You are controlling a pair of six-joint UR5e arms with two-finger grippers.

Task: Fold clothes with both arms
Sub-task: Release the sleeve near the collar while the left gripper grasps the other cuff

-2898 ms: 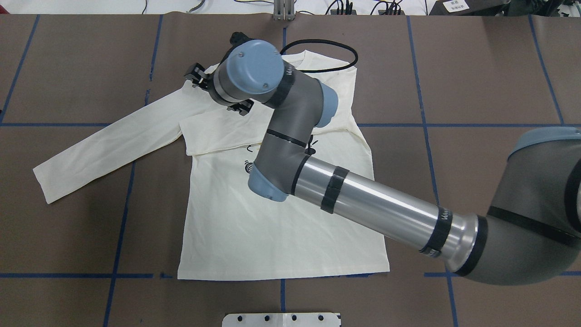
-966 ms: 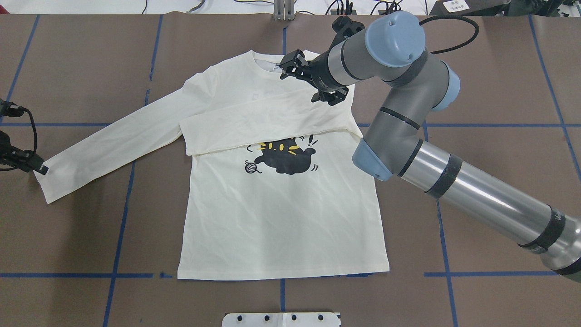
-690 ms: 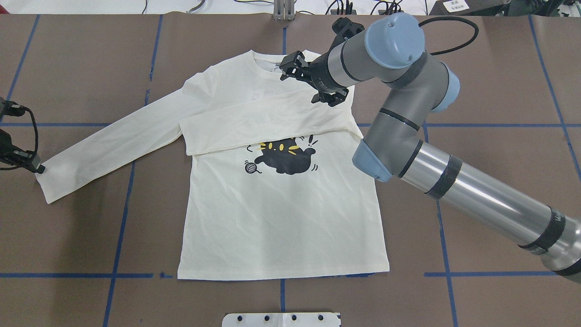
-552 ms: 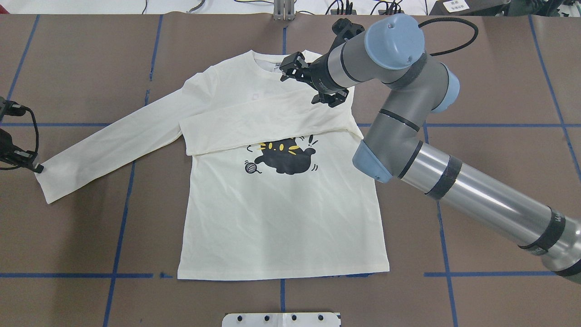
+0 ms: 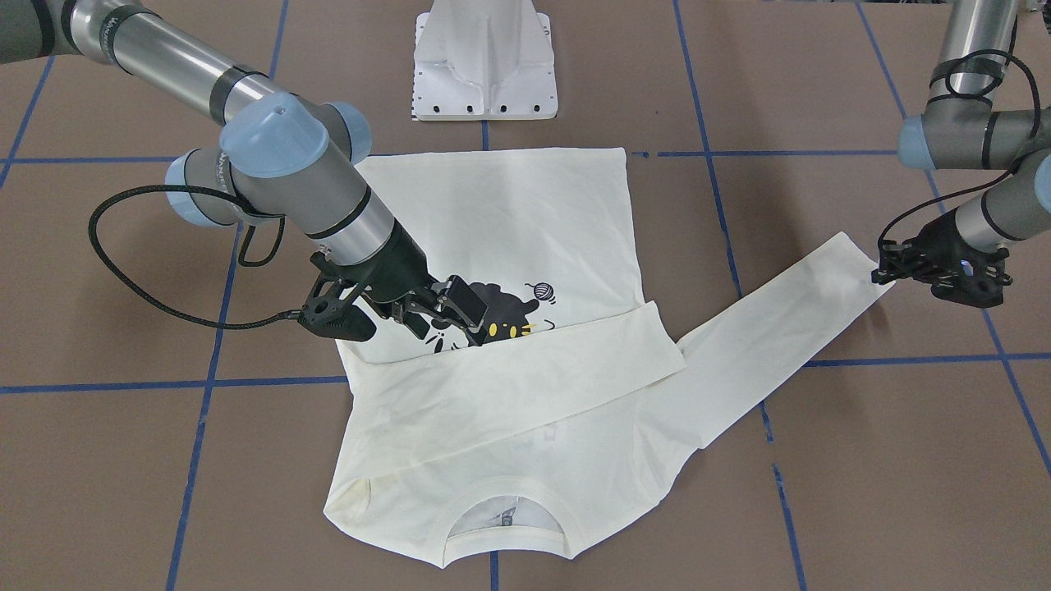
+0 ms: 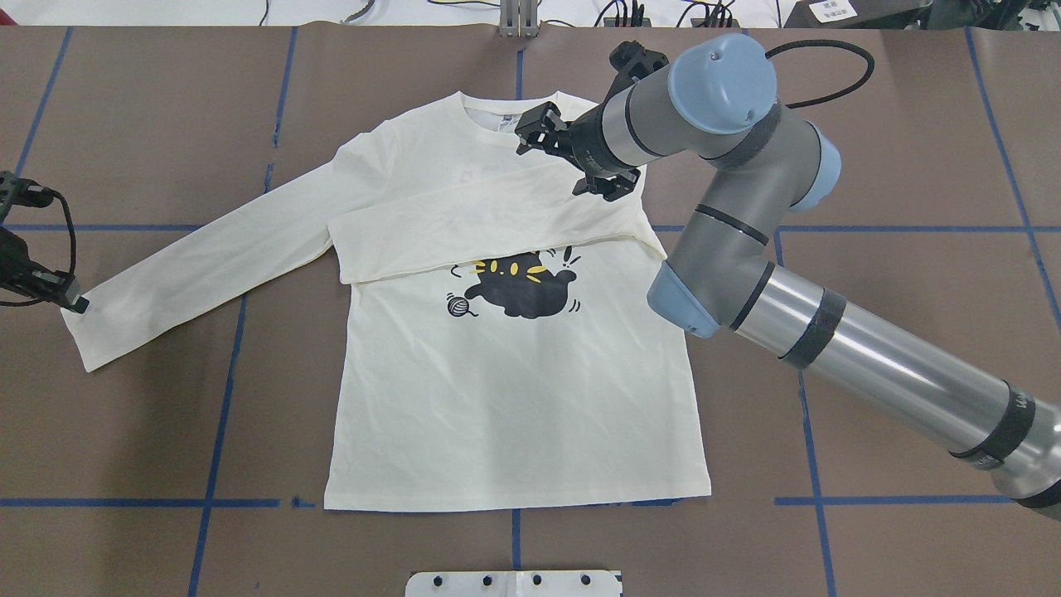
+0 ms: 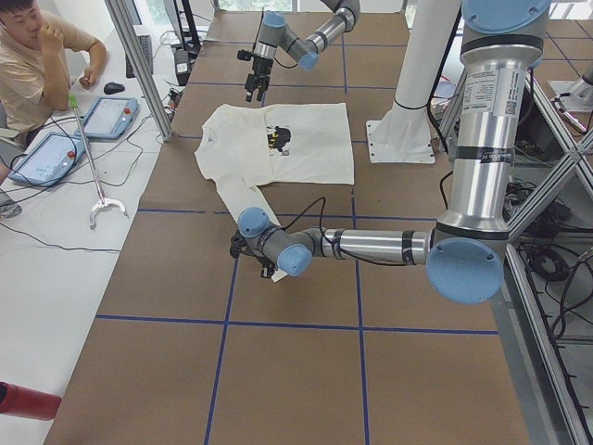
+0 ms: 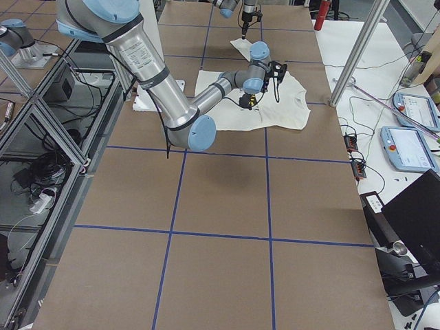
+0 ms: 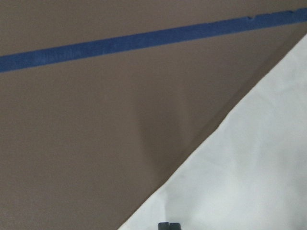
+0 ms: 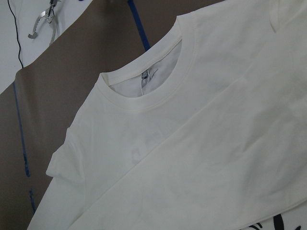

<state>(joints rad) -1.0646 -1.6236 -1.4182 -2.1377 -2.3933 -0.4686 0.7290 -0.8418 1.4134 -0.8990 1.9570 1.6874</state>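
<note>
t-shirt (image 6: 514, 398) lengthwise, collar (image 6: 489, 102) pointing away from base (image 6: 514, 583), right fingers (image 6: 537, 137) spread, left fingers (image 6: 68, 296) closed at cuff (image 6: 83, 340)

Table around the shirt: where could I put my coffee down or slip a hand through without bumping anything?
Widest bare table: the near-left patch between the outstretched sleeve and the T-shirt body. The far corner beyond that sleeve is bare too. Crowded: the cuff, where the left gripper sits, and the collar side under the right gripper and its arm.

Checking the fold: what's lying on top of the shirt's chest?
One folded sleeve lies across the shirt, its edge at the cat print. Whatever it covers cannot be seen.
</note>
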